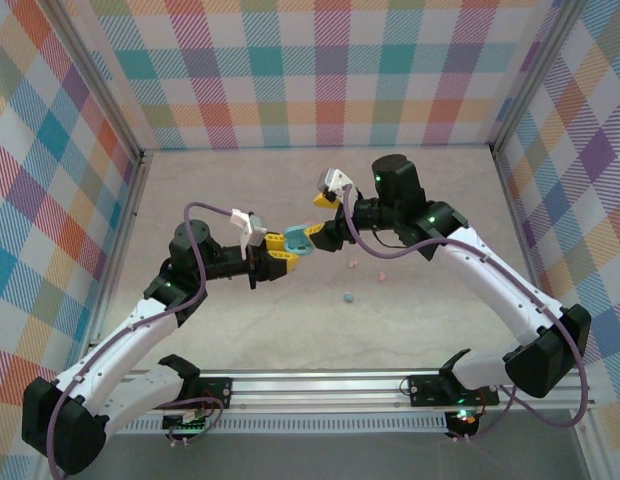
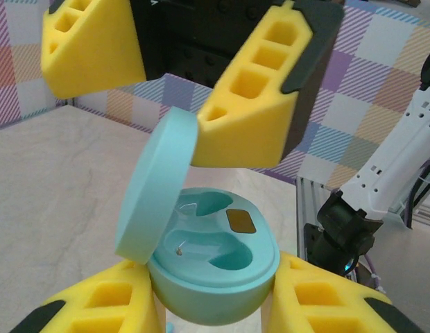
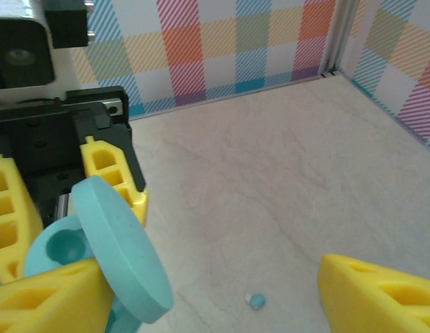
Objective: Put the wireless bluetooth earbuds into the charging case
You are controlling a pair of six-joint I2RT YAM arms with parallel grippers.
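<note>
Left gripper (image 1: 282, 247): fingers pressed together on the lower shell of the light blue charging case (image 2: 215, 270), one yellow pad on each flank. The case is carried in the air over the middle of the table (image 1: 220, 190), not resting on it.

Charging case: open. Lid (image 2: 156, 191) stands raised on its hinge at the case's left side in the left wrist view, tilted slightly outward. Both wells (image 2: 218, 253) appear empty; a small gold contact patch sits between them.

Right gripper (image 3: 211, 270): fingers spread wide, holding nothing. One finger (image 2: 253, 104) touches the lid's upper rim; the other stands well apart from it. Judgement: it is steadying or finishing the lid, not yet picking.

Earbuds: at least four on the table, three of them right of the case and toward the near edge.
- pink bud (image 1: 352, 265), nearest the case
- second pink bud (image 1: 382, 273), just right of the first
- light blue bud (image 1: 347, 297), nearer the near edge, apart from the pink pair; the right wrist view has another light blue bud between and below the spread fingers

Key relation: most of the buds lie below and to the near right of the right gripper, so that arm is the nearer one, and the left is occupied. Judgement: the blue buds suit the blue case. The buds are too small to read a long axis. No bud seated yet.
</note>
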